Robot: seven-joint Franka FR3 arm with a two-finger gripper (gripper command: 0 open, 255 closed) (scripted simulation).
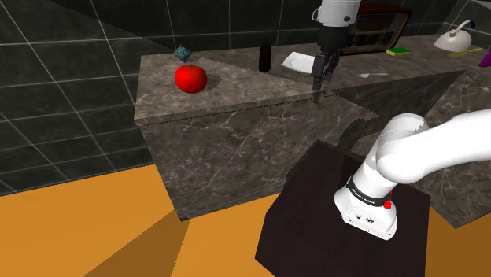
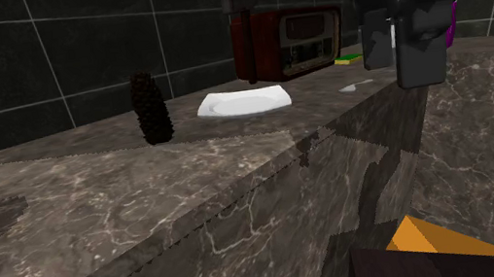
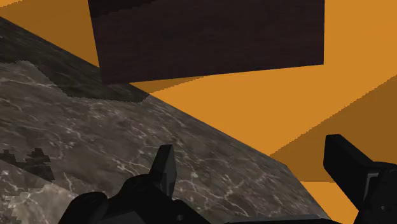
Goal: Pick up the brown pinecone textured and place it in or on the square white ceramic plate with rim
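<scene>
Here, the dark, white-veined marble bench (image 1: 236,86) is carrying everything, its polished slab running beneath and behind the jaws. Below the jaws and nearer the camera, the boxy dark-brown stand (image 1: 311,224) is sitting on a flat orange floor (image 1: 79,228). The smooth white arm (image 1: 417,149) is arching up from the stand. Well behind the jaws, a dark red box-shaped radio (image 2: 289,44) is standing against the dark tiled wall (image 2: 47,51). The jaws are hanging spread apart over the bench's near edge, pinching nothing. In the wrist view the two blocky black fingers (image 3: 164,168) are standing wide, with marble and floor showing between them. Just behind the jaws, the shallow square white plate (image 1: 299,61) with its raised rim is lying flat and glossy. Far off to the shoulder view's left of the jaws, a round shiny red fruit (image 1: 190,78) is resting on the slab. Between that fruit and the jaws, near the plate but apart from it, the pinecone (image 1: 266,57) is standing upright, dark brown, oblong and rough-scaled.
</scene>
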